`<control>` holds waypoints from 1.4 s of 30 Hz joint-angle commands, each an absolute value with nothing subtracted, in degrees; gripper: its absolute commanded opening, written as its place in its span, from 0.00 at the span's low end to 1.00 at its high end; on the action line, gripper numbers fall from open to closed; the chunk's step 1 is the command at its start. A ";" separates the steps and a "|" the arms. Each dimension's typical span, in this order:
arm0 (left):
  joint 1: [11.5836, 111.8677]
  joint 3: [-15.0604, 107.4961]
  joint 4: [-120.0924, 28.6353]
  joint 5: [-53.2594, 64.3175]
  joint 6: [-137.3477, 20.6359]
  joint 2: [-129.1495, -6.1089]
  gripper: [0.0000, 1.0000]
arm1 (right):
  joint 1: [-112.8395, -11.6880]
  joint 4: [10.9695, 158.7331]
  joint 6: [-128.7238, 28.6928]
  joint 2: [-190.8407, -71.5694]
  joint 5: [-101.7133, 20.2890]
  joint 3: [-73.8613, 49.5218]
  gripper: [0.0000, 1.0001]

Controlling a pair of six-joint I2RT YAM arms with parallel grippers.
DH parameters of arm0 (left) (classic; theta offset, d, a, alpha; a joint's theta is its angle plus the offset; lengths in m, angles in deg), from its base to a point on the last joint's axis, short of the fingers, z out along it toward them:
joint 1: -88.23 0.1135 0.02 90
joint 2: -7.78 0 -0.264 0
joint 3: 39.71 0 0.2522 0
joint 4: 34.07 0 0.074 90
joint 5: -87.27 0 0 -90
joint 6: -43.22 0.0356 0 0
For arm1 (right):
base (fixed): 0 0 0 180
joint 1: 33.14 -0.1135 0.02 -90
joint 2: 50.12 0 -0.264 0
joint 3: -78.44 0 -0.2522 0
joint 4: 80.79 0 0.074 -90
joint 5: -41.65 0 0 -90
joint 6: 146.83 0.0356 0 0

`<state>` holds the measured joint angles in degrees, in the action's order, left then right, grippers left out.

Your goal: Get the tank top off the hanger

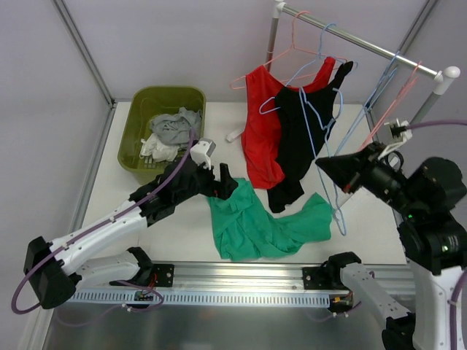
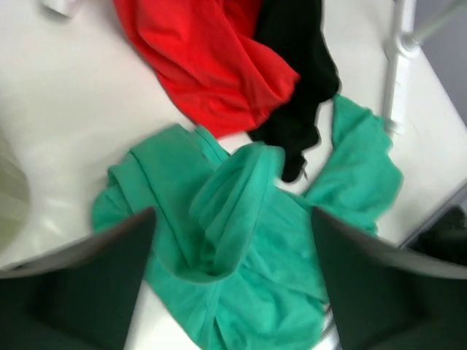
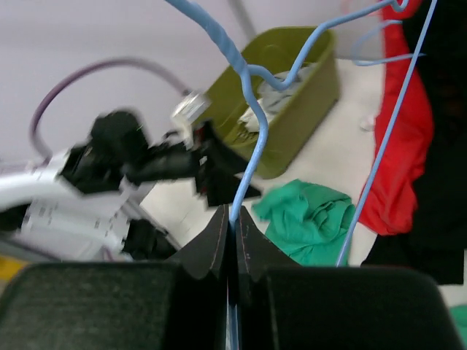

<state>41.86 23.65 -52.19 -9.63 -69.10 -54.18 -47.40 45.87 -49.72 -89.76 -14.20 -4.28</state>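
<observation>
The green tank top [image 1: 263, 219] lies crumpled on the white table, off any hanger; it lies in the middle and lower part of the left wrist view [image 2: 248, 240]. My left gripper [image 1: 221, 182] hovers over its left edge, jaws wide open, with a raised green fold between the fingers [image 2: 80, 292] but not pinched. My right gripper [image 1: 322, 165] is raised at the right and is shut on the thin wire of a bare light-blue hanger [image 3: 252, 124], which hangs down to the tank top's right edge [image 1: 340, 219].
A red tank top [image 1: 261, 124] and a black one [image 1: 303, 138] hang on hangers from the rack rod [image 1: 365, 44], with spare pink and blue hangers beside them. An olive basket [image 1: 139, 98] of clothes stands back left. A small white object [image 1: 233, 135] lies nearby.
</observation>
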 commanded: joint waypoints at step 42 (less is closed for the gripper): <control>41.20 26.08 -84.48 -3.44 -63.91 -25.09 0.99 | -35.69 64.17 -29.41 -133.54 -43.43 10.82 0.00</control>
<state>41.33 25.95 -84.63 -4.69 -64.95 -24.49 -36.51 60.30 -30.70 -135.31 -43.40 12.97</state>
